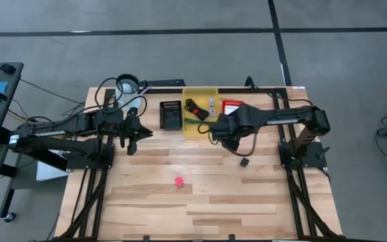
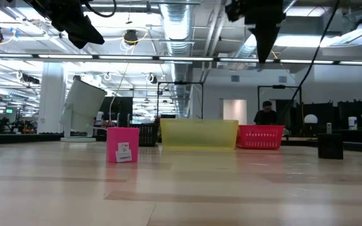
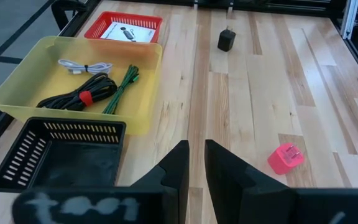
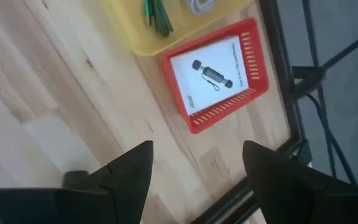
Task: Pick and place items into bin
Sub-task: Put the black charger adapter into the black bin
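A yellow bin (image 1: 200,103) stands at the table's far edge. Inside it lie a black coiled cable (image 3: 76,98), green sticks (image 3: 120,90) and a white cable (image 3: 82,67). A pink cube (image 1: 179,181) rests on the bare wood near the middle of the table. A small black piece (image 1: 245,161) sits on the wood to its right. My left gripper (image 1: 134,132) hovers left of the bin, shut and holding nothing (image 3: 196,163). My right gripper (image 1: 226,136) hangs in the air just near of the bin, fingers wide apart (image 4: 194,162), over the wood beside the red basket.
A black basket (image 1: 171,114) stands left of the bin and a red basket (image 1: 232,107) with a white card stands right of it. A white round object (image 1: 127,85) sits at the far left corner. Bare wood spreads across the near half of the table.
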Controlling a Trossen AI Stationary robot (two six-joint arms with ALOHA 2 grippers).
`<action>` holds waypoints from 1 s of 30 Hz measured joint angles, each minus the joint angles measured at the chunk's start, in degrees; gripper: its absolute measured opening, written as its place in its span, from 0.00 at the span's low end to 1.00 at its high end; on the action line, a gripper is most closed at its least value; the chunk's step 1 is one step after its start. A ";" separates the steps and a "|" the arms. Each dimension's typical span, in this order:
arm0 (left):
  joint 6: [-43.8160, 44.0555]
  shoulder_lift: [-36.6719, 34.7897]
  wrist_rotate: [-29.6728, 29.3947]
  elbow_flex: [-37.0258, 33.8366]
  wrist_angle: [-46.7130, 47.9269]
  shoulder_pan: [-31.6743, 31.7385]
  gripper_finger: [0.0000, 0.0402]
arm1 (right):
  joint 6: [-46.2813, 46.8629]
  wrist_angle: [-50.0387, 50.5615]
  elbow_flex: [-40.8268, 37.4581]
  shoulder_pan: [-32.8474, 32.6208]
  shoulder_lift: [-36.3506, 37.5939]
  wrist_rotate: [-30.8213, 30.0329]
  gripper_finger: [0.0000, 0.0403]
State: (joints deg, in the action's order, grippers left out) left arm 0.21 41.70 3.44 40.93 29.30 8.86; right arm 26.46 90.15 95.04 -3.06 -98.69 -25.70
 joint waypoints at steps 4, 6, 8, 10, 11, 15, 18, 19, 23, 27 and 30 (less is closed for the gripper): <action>0.00 -0.01 0.00 0.00 0.00 0.00 0.10 | 4.37 -0.15 -0.02 -2.87 2.99 -3.22 0.61; 0.00 0.00 0.00 0.00 0.00 0.00 0.10 | 7.05 -0.11 -0.02 -4.97 5.21 -6.54 0.61; 0.00 0.01 0.00 0.00 0.00 0.00 0.10 | 10.01 -0.42 -0.45 -7.37 7.17 -10.26 0.61; 0.00 0.01 -0.01 0.00 0.00 0.01 0.10 | 13.60 -1.18 -2.86 -10.10 9.99 -14.29 0.61; 0.00 0.00 0.00 0.00 0.00 0.02 0.10 | 15.76 -1.90 -4.70 -11.40 11.63 -16.14 0.61; 0.00 0.01 -0.02 0.00 0.00 0.00 0.10 | 25.55 -6.64 -15.93 -16.24 18.80 -20.48 0.61; 0.00 0.01 -0.01 0.00 0.00 0.01 0.10 | 31.85 -13.18 -26.65 -19.47 23.82 -21.48 0.61; 0.00 0.01 0.00 0.00 0.00 0.01 0.10 | 33.76 -15.69 -30.05 -20.46 25.21 -21.52 0.61; 0.00 0.01 0.00 0.00 0.00 0.01 0.10 | 41.70 -23.74 -41.40 -24.86 28.67 -23.93 0.61; 0.00 0.01 0.00 0.00 0.00 0.02 0.10 | 49.30 -27.18 -48.29 -29.89 29.19 -26.30 0.61; 0.00 0.01 -0.01 0.00 0.01 0.02 0.10 | 55.02 -29.19 -51.80 -33.81 28.55 -27.79 0.61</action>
State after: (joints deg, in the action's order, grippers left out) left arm 0.21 41.71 3.43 40.93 29.31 8.88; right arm 81.48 60.96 43.23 -36.87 -70.15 -53.49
